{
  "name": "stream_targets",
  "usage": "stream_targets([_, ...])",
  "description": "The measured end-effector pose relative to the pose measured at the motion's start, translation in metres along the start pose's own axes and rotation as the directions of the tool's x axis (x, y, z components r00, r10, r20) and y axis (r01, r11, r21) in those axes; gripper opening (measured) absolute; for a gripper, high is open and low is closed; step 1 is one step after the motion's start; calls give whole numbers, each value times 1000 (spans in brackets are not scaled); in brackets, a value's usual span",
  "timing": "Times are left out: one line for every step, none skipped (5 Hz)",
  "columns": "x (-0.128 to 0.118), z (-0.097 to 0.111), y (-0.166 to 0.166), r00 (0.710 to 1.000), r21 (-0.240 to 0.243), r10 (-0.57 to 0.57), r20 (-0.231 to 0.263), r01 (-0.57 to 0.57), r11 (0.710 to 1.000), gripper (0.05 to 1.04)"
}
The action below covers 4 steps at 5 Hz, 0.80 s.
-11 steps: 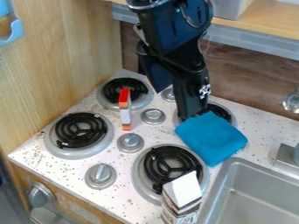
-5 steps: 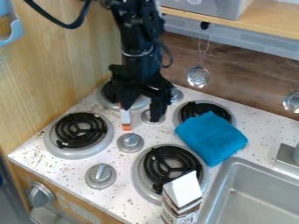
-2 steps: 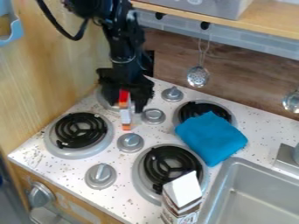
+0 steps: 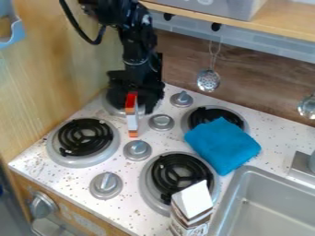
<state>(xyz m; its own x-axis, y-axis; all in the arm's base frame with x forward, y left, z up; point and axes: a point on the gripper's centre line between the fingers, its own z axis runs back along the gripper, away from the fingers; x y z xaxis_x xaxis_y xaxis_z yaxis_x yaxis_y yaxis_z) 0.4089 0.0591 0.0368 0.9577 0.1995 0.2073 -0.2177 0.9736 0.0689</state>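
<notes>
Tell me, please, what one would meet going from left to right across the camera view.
Light-blue piece → leftmost burner → slim box → blue cloth → right-edge utensil

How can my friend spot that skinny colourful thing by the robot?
Find the speckled white stove top, then its back corner by the wooden wall. Right by the black gripper is a narrow block. It's red on top, whitish in the middle and orange at the bottom, while the round knob beside it is plain silver.
</notes>
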Motion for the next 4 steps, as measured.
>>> stream_targets([14, -8, 1, 1000, 18, 18, -6, -18, 1000, 1001])
stream_targets([23, -20, 5, 999, 63, 29, -28, -27, 998, 1001])
stream_targets([26, -32, 9, 998, 98, 31, -52, -25, 995, 965])
stream_targets([24, -44, 10, 995, 113, 37, -89, -26, 993, 688])
